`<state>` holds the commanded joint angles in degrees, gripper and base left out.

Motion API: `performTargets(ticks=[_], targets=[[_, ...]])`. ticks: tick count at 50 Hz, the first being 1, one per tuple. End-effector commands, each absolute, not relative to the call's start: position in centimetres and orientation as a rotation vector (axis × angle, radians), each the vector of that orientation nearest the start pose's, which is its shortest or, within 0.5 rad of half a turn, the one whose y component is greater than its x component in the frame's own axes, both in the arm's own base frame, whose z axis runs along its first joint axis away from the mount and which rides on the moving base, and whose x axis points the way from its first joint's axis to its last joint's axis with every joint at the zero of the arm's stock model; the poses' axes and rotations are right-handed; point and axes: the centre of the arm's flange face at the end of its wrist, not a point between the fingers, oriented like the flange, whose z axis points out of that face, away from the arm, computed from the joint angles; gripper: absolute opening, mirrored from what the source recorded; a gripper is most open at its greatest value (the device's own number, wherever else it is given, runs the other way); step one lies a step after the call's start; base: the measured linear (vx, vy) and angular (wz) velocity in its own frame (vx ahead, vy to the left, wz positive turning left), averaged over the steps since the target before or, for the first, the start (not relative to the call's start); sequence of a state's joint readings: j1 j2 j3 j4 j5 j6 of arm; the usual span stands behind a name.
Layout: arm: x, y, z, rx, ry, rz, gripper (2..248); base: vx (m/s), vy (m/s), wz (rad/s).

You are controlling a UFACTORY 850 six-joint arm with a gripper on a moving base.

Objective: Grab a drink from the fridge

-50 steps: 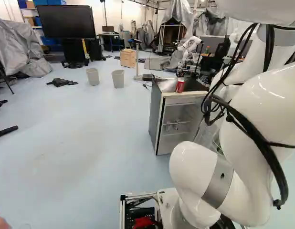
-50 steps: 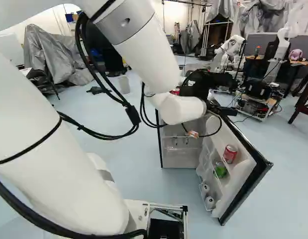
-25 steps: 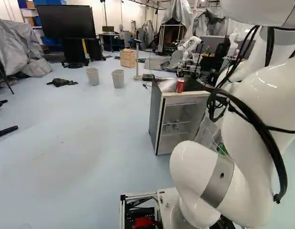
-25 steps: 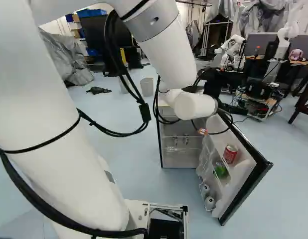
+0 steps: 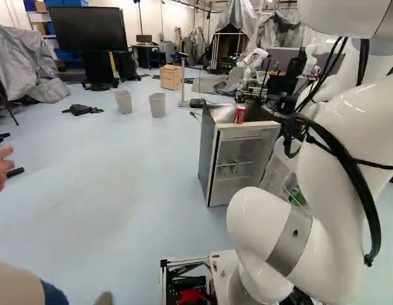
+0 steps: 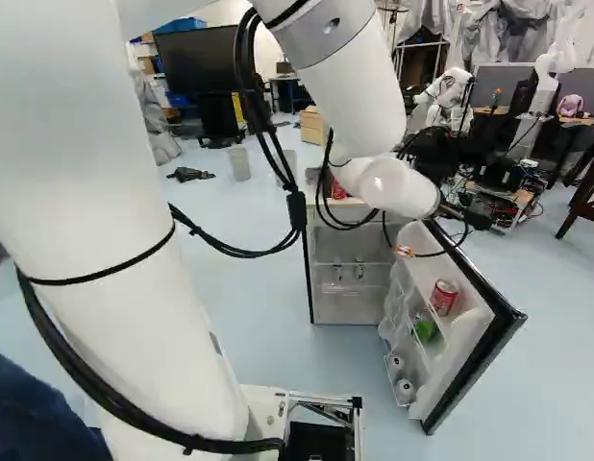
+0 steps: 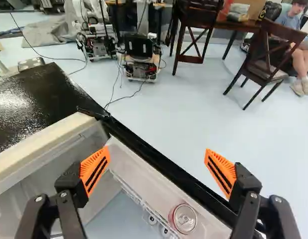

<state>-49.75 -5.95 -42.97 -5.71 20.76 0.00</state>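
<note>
1. Pale floor [image 5: 120,171] spreads around the fridge [image 5: 207,152], whose door [image 6: 480,360] stands open.
2. One red can [image 7: 184,219] sits upright in a rack on the inside of the door, above a green item [image 6: 427,331]. Another can [image 5: 240,114] stands on top of the fridge.
3. Fingers [image 7: 94,171] are spread wide apart with nothing gripped. Seen from the wrist, the can shows between them but off-centre, and they look to be above it, not touching.
4. With the door open, I judge the step in hand to be the approach to the can in the rack; the grab is yet to come.
5. Next calls for centring over the can, then lowering with one finger kept clear of the door's dark edge, before closing on its sides. Coming down off-centre could knock the rack or tip the can.
</note>
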Motion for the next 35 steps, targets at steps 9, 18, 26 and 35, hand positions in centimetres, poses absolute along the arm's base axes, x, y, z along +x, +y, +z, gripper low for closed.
performTargets(ticks=[9, 18, 26, 35], targets=[[32.1, -38.6, 45.7, -2.986, 1.232, -1.463, 247, 0.0, 0.0, 0.0], [32.3, -39.8, 46.0, -2.988, 1.291, -1.349, 247, 0.0, 0.0, 0.0], [32.7, -41.0, 46.5, -2.959, 1.36, -1.3, 247, 0.0, 0.0, 0.0], [33.5, -42.6, 46.5, -2.877, 1.479, -1.286, 247, 0.0, 0.0, 0.0]])
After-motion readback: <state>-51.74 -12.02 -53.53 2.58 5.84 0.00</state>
